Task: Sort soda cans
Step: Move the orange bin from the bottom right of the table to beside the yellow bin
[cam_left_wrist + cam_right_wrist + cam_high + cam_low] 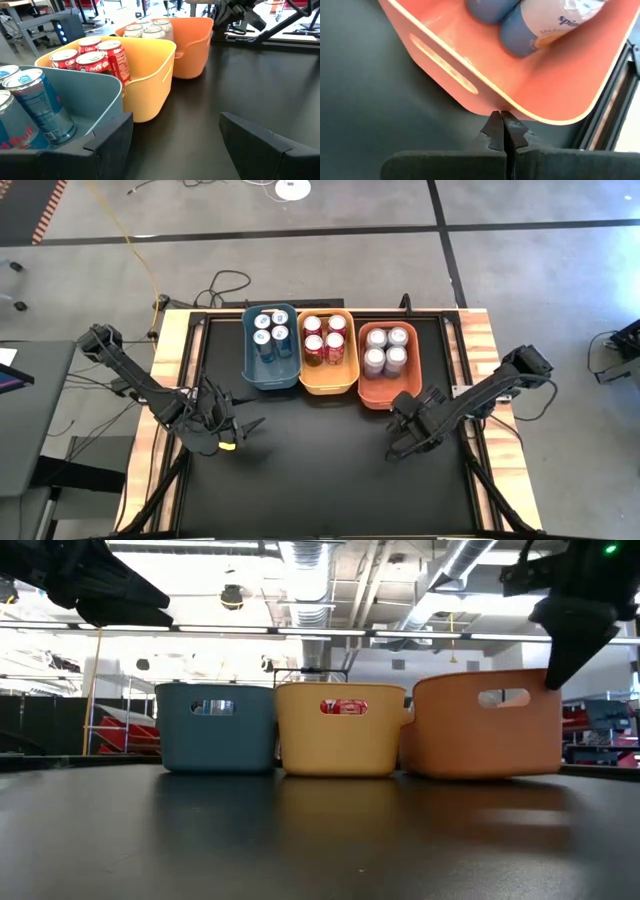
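Black desk under me lies bare in front; every can I see sits binned at its far edge. Blue cans fill the blue bin, red cans the yellow bin, silver cans the orange bin. I judge the sorting finished. My left pincer hangs apart and empty near the blue bin; my right pincer is pressed together just at the orange bin's rim. Room lies open toward me.

Three bins in a row on the black bench: blue bin, yellow bin, orange bin, sides touching. Cables on the floor beyond.
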